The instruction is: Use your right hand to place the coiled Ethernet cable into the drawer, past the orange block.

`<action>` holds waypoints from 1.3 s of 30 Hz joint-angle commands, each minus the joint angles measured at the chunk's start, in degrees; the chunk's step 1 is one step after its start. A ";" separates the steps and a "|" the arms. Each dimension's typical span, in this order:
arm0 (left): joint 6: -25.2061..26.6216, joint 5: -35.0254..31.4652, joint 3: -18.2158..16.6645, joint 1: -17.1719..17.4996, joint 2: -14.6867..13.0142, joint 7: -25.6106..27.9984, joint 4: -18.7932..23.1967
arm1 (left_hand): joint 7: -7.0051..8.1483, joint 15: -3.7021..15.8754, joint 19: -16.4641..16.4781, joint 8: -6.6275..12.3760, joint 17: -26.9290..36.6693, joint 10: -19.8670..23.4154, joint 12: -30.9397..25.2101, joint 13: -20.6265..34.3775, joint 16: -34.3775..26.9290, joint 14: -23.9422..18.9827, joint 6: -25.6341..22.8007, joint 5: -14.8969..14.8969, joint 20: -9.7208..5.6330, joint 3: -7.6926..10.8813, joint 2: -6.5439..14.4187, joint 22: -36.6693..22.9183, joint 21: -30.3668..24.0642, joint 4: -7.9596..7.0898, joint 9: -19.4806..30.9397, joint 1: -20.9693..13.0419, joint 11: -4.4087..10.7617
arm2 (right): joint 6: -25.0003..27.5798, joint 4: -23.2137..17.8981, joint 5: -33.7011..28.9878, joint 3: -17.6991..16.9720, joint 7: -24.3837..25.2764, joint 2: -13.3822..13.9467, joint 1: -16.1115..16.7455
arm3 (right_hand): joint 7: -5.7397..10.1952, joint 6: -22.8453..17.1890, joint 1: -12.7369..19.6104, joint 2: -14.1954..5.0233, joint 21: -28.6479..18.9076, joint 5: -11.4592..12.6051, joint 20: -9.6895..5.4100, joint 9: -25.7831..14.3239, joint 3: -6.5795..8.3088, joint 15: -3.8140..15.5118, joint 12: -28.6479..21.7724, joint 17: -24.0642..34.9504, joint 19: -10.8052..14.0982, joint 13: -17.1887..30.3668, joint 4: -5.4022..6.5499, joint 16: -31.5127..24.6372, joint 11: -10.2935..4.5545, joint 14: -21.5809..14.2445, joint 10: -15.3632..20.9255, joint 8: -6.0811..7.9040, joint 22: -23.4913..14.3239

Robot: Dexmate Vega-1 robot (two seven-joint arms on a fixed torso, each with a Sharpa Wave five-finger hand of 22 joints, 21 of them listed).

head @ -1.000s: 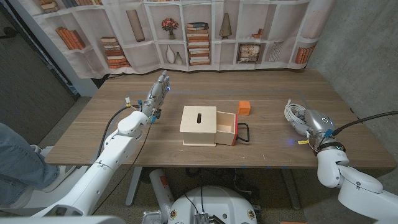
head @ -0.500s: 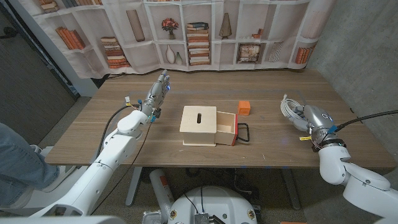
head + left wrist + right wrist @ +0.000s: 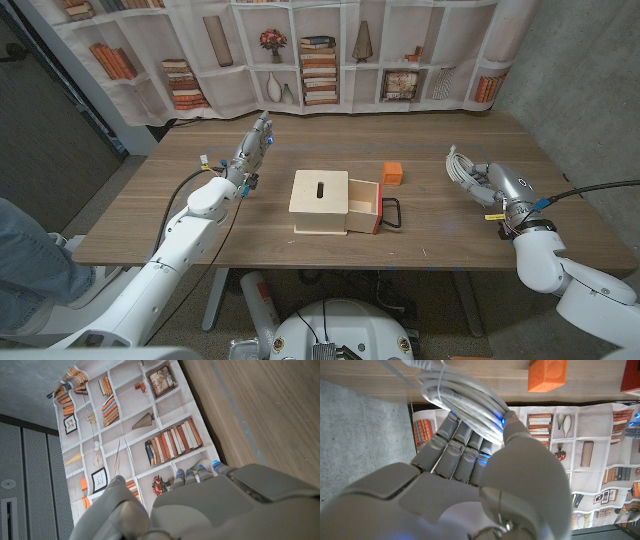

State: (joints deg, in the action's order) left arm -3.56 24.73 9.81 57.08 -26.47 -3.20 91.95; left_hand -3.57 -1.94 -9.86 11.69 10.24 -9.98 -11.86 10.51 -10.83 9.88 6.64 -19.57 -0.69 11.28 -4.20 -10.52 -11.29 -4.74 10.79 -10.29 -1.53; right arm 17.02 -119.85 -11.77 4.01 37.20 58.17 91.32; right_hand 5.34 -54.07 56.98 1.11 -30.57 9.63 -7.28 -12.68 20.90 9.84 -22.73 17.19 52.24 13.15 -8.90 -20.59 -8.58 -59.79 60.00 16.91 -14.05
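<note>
R hand clamped on coiled cable, held right of orange block.

A bookshelf-print curtain hangs behind the wooden table

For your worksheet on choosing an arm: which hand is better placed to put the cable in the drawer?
Right. The right hand already grips the cable and sits on the drawer's open side; the left hand is raised beyond the box.
</note>
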 commanded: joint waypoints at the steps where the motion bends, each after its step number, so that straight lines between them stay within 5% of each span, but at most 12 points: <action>1: -0.08 0.13 -0.83 1.76 -0.74 0.71 1.84 | -0.12 0.25 -12.64 -0.18 0.24 -0.13 0.09 0.24 0.05 5.39 -0.18 -0.27 0.45 -0.29 0.19 -0.18 -0.44 0.06 0.11 -0.34 0.17 | -7.54 0.48 0.90 -2.48 -2.16 -2.75 0.88 | 4.95 -5.35 7.29 -6.94 -0.36 0.37 -4.60 -0.06 -0.50 3.87 -0.28 0.12 -0.05 0.14 -0.01 0.09 -0.57 -0.48 1.30 -0.04 -0.18; 23: -0.80 0.85 -1.42 2.24 -1.36 -0.15 1.32 | -0.17 0.36 -12.58 -0.15 0.24 -0.08 0.08 0.24 0.01 5.28 -0.26 -0.27 0.41 -0.52 0.33 -0.18 -0.47 0.07 0.11 -0.49 0.12 | -12.90 -3.55 0.64 -6.68 -6.43 -6.85 4.44 | 4.71 -5.71 7.67 -6.89 -1.10 0.41 -4.59 -0.07 -1.01 3.85 -0.09 0.22 0.07 0.02 0.07 0.11 -0.45 -0.96 1.48 -0.20 -0.31; 39: -0.94 1.24 -1.67 1.56 -1.64 -1.20 0.43 | -0.16 0.26 -12.62 -0.17 0.24 -0.12 0.10 0.24 0.03 5.33 -0.22 -0.27 0.40 -0.68 0.42 -0.18 -0.46 0.08 0.11 -0.60 0.13 | -12.97 -6.87 -4.16 -6.10 -8.38 -8.65 4.61 | 4.69 -5.87 7.86 -6.87 -1.54 0.41 -4.60 -0.08 -1.30 3.84 0.04 0.23 0.11 -0.07 0.12 0.19 -0.39 -1.20 1.62 -0.33 -0.36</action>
State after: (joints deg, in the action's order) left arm -4.40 25.69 8.37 59.31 -27.82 -3.72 93.29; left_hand -3.57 -1.94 -9.86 11.69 10.24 -9.98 -11.86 10.51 -10.83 9.88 6.64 -19.57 -0.69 10.81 -3.98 -10.52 -11.29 -4.75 10.78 -10.52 -1.53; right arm 4.87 -124.69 -12.43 -2.12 30.95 50.83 95.70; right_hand 5.05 -54.39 57.74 0.53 -31.60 9.71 -7.28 -12.67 19.66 10.14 -22.61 17.16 52.25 12.93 -8.77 -20.59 -8.30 -60.30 60.32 16.40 -14.25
